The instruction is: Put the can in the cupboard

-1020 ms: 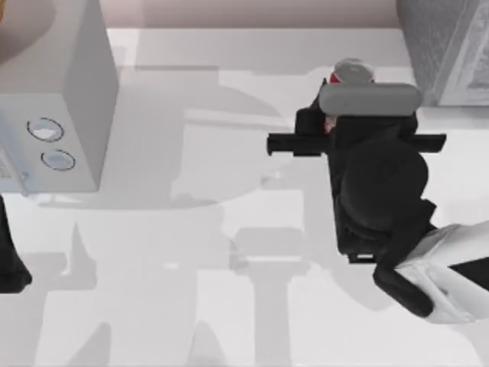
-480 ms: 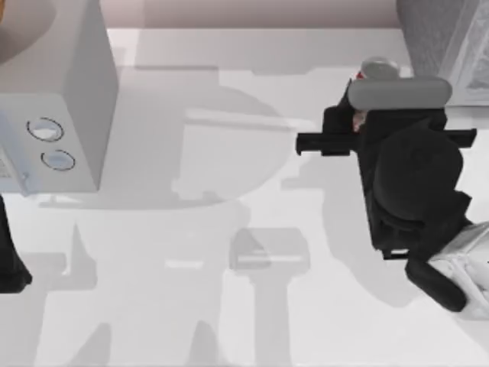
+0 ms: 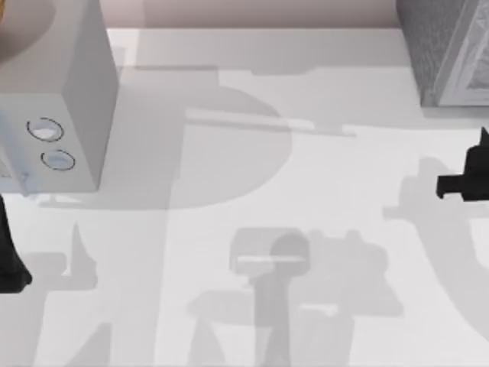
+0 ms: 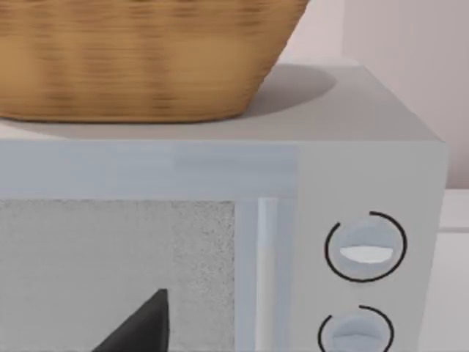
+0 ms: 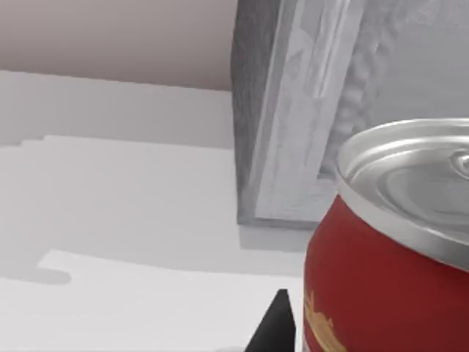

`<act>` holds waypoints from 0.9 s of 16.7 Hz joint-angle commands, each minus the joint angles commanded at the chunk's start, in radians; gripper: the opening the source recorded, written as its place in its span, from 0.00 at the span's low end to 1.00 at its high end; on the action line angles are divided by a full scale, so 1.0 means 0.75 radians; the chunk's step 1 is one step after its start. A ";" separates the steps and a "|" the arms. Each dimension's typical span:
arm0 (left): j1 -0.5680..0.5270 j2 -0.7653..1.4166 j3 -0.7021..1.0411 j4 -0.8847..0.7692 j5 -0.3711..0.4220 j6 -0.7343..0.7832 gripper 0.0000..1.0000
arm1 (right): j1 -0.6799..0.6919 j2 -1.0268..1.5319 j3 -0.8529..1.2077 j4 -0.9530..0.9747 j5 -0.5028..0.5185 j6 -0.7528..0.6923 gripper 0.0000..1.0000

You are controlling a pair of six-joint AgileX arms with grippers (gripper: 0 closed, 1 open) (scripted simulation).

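The can (image 5: 388,257), red with a silver top and a yellow mark on its label, sits close in front of the right wrist camera. My right gripper (image 3: 467,177) is at the far right edge of the top view and is shut on the can, with one black fingertip (image 5: 277,324) showing beside it. The cupboard (image 3: 447,50), dark-grey and speckled with a lighter framed door panel (image 5: 293,110), stands at the table's back right, just beyond the can. My left arm (image 3: 8,256) is parked at the left edge.
A smooth pale-grey box with two round rings (image 3: 53,115) stands at the back left, with a wicker basket (image 4: 139,59) on top of it. The white table (image 3: 252,199) lies between the box and the cupboard.
My right arm has carried the can to the right and a little toward the front, so that most of it has left the top view. The left arm has not moved.
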 joint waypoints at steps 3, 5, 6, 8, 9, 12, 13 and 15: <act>0.000 0.000 0.000 0.000 0.000 0.000 1.00 | -0.139 -0.238 -0.114 -0.158 -0.101 0.002 0.00; 0.000 0.000 0.000 0.000 0.000 0.000 1.00 | -0.244 -0.391 -0.185 -0.265 -0.153 0.008 0.00; 0.000 0.000 0.000 0.000 0.000 0.000 1.00 | -0.286 -0.474 -0.217 -0.313 -0.176 0.010 0.00; 0.000 0.000 0.000 0.000 0.000 0.000 1.00 | -0.355 -0.628 -0.273 -0.391 -0.229 0.009 0.00; 0.000 0.000 0.000 0.000 0.000 0.000 1.00 | -0.381 -0.696 -0.297 -0.426 -0.257 0.008 0.00; 0.000 0.000 0.000 0.000 0.000 0.000 1.00 | -0.442 -0.891 -0.361 -0.516 -0.339 -0.001 0.00; 0.000 0.000 0.000 0.000 0.000 0.000 1.00 | -0.460 -0.974 -0.381 -0.543 -0.364 -0.004 0.00; 0.000 0.000 0.000 0.000 0.000 0.000 1.00 | -0.493 -1.160 -0.414 -0.589 -0.413 -0.009 0.00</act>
